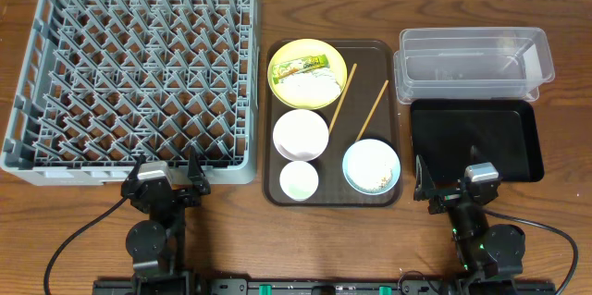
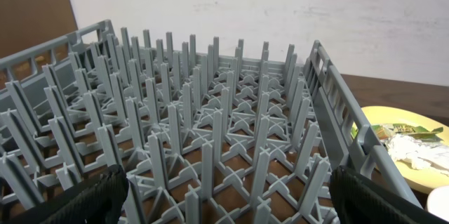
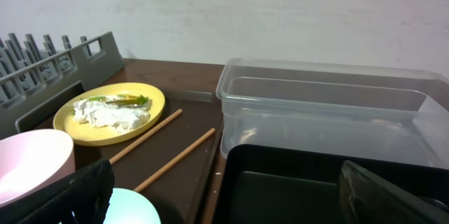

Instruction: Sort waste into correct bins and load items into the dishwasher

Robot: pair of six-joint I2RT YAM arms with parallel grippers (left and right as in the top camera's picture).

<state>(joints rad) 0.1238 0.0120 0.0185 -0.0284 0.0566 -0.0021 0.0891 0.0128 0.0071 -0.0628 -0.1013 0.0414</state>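
We log both jaws released, empty: left gripper point(image 2: 224, 204) at the near edge of the dish rack point(image 1: 129, 73), right gripper point(image 3: 224, 199) at the black tray point(image 1: 476, 133); wrapper point(image 1: 306, 62) lies on yellow plate point(image 1: 326, 94).

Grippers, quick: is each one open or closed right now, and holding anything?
Left gripper: open, holding nothing.
Right gripper: open, holding nothing.

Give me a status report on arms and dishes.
Left gripper open, empty; right gripper likewise. Wrapper on the plate, plate on the tray, rack empty. Nothing in the way.
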